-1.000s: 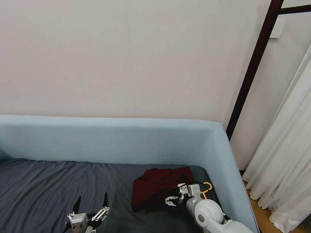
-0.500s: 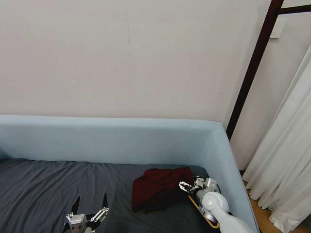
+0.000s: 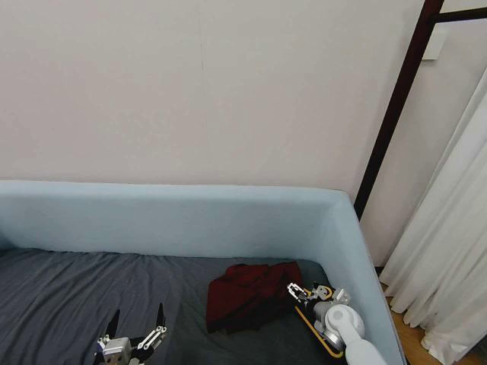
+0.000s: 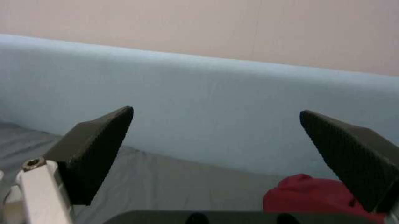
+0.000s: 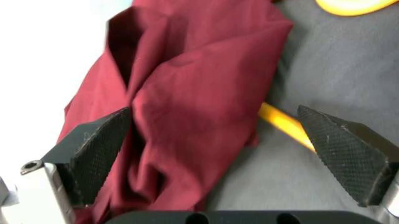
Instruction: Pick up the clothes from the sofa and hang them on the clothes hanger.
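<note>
One yellow hanger [image 5: 283, 123] lies half hidden under one red cloth [image 3: 247, 296] on the sofa [image 3: 190, 220]. The right gripper [image 3: 303, 292] hangs wide open just beside the cloth. The left gripper [image 3: 137, 323], open too, is well apart.

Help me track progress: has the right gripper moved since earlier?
Yes: the right gripper shifted rightward and farther, from over the red garment to its right edge.

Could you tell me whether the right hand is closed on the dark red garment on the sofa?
No, the right hand is wide open over the dark red garment, gripping nothing.
</note>
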Motion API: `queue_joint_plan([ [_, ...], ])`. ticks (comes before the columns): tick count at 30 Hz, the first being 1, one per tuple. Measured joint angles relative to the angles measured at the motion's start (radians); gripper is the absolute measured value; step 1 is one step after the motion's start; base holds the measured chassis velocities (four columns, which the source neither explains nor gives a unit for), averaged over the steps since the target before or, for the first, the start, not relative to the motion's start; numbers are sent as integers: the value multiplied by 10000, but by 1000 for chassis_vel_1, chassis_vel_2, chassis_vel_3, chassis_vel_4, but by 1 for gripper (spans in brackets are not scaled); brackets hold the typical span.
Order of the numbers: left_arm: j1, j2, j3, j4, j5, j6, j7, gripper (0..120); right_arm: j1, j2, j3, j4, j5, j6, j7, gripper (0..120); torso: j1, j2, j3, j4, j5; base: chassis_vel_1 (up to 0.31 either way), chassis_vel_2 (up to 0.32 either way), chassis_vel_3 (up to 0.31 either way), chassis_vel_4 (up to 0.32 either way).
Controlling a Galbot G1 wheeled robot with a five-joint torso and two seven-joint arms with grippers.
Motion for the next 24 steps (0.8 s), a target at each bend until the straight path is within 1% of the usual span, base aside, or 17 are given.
queue_joint_plan([
  [1, 62, -10, -44, -36, 14, 0, -6, 100, 104, 116, 93, -464, -213, 177, -444, 99, 1, 0, 0, 0, 1, 0, 0, 0, 0],
  [2, 62, -10, -44, -36, 14, 0, -6, 100, 104, 116, 93, -464, -213, 177, -444, 99, 1, 0, 0, 0, 1, 0, 0, 0, 0],
  [3, 104, -17, -83, -60, 18, 0, -19, 100, 209, 200, 174, -804, -335, 297, -744, 97, 0, 0, 0, 0, 0, 0, 0, 0, 0],
  [6, 180, -39, -144, -69, 20, -64, -53, 100, 328, 314, 259, -1202, -494, 545, -1227, 86, 0, 0, 0, 1, 1, 0, 0, 0, 0],
  [8, 211, -61, -162, -66, 23, -127, -64, 100, 340, 331, 267, -1226, -533, 630, -1423, 76, 0, 0, 0, 1, 0, 0, 0, 0, 0],
  [9, 211, -61, -162, -66, 23, -127, -64, 100, 340, 331, 267, -1226, -533, 630, -1423, 76, 0, 0, 0, 1, 0, 0, 0, 0, 0],
  [12, 208, -80, -167, -27, 23, -158, -77, 100, 335, 349, 216, -1186, -656, 664, -1471, 63, 0, 0, 0, 0, 0, 0, 0, 0, 0],
  [13, 208, -80, -167, -27, 23, -158, -77, 100, 335, 349, 216, -1186, -656, 664, -1471, 63, 0, 0, 0, 0, 0, 0, 0, 0, 0],
  [15, 173, -86, -159, 0, 23, -160, -81, 100, 323, 363, 163, -1106, -757, 710, -1472, 52, 0, 0, 0, 0, 0, 0, 0, 0, 0],
  [18, 121, -86, -127, 54, 23, -160, -84, 100, 317, 380, 99, -1047, -865, 814, -1477, 41, 0, 0, 0, 0, 0, 0, 0, 0, 0],
  [19, 121, -86, -127, 54, 23, -160, -84, 100, 317, 380, 99, -1047, -865, 814, -1477, 41, 0, 0, 0, 0, 0, 0, 0, 0, 0],
  [21, 87, -85, -104, 99, 23, -161, -85, 100, 316, 376, 68, -1016, -931, 949, -1492, 31, 0, 0, 0, 0, 0, 0, 0, 0, 0],
  [24, 56, -64, -91, 126, 23, -161, -87, 100, 308, 331, 11, -976, -992, 1217, -1540, 19, 0, 0, 0, 0, 0, 0, 0, 0, 0],
])
